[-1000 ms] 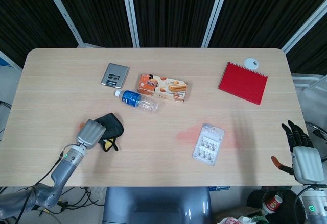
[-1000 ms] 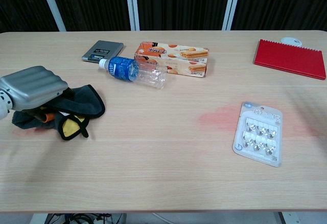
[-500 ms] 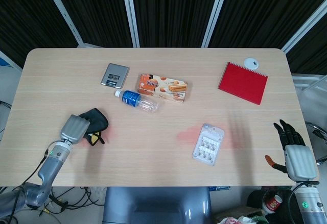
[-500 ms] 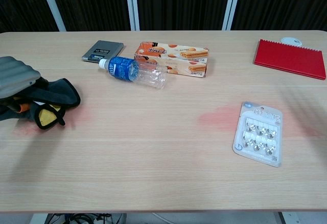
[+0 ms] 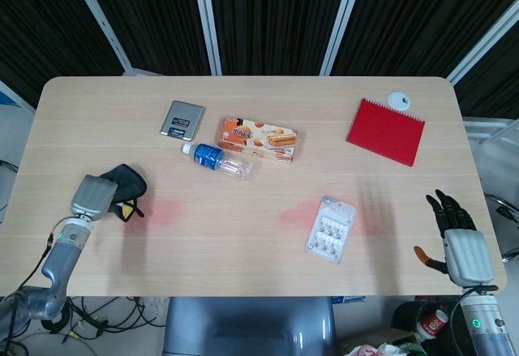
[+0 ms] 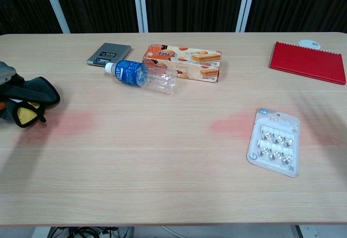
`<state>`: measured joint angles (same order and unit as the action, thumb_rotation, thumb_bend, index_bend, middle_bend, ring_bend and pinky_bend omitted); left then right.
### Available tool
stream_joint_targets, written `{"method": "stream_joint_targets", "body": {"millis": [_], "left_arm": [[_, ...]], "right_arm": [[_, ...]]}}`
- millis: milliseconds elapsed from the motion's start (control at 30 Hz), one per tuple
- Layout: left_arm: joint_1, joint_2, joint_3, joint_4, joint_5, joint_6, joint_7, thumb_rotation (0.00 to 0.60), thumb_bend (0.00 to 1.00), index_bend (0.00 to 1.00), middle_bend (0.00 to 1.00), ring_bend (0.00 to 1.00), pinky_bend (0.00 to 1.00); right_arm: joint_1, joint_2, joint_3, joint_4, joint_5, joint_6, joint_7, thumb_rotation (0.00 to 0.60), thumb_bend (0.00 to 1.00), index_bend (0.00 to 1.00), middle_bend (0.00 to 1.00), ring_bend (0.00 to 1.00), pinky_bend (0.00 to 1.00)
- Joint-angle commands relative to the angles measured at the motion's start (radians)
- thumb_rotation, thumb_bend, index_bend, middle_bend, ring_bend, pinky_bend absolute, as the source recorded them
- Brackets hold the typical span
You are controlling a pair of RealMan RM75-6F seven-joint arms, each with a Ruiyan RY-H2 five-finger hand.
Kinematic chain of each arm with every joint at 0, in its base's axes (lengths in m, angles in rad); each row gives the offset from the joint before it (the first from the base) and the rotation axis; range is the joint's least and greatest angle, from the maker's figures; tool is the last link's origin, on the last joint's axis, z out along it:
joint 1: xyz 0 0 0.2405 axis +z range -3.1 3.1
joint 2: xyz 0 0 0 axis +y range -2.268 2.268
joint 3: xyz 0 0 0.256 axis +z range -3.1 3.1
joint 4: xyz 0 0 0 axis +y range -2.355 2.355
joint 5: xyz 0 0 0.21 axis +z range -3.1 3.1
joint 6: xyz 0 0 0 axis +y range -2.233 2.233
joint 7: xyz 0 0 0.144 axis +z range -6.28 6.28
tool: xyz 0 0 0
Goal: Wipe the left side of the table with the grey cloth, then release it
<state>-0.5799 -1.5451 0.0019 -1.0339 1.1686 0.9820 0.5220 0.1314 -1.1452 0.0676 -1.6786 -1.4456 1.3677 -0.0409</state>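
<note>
The grey cloth [image 5: 126, 184], dark with a yellow patch, lies bunched at the left edge of the wooden table [image 5: 243, 234]. My left hand [image 5: 92, 197] presses down on it and covers its left part. In the chest view only the cloth [image 6: 30, 97] and a sliver of the left hand [image 6: 4, 71] show at the frame's left border. My right hand [image 5: 458, 238] hovers off the table's right front corner, fingers spread and holding nothing.
A plastic bottle [image 5: 217, 160], a snack box [image 5: 258, 138] and a grey scale [image 5: 181, 119] lie mid-left at the back. A red notebook [image 5: 386, 130] and white disc [image 5: 397, 99] sit back right, with a blister pack [image 5: 330, 228] near the front. Pink smears [image 5: 166, 208] mark the wood.
My left hand has dragged the cloth leftward across the table toward its left edge, uncovering a pink smear. My right hand has drifted slightly left.
</note>
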Motion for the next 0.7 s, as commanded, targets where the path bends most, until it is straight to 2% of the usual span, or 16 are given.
{"method": "stream_joint_targets", "body": {"millis": [33, 700], "left_arm": [[0.004, -0.007, -0.008, 0.009, -0.005, -0.007, -0.011, 0.600, 0.53, 0.72, 0.71, 0.64, 0.74], [-0.005, -0.070, -0.031, -0.021, 0.033, -0.025, -0.012, 0.600, 0.53, 0.72, 0.71, 0.64, 0.74]], "right_arm": [[0.005, -0.005, 0.000, -0.001, -0.002, -0.005, -0.005, 0.600, 0.14, 0.00, 0.00, 0.00, 0.14], [0.022, -0.025, -0.003, -0.007, -0.004, -0.016, -0.031, 0.600, 0.14, 0.00, 0.00, 0.00, 0.14]]}}
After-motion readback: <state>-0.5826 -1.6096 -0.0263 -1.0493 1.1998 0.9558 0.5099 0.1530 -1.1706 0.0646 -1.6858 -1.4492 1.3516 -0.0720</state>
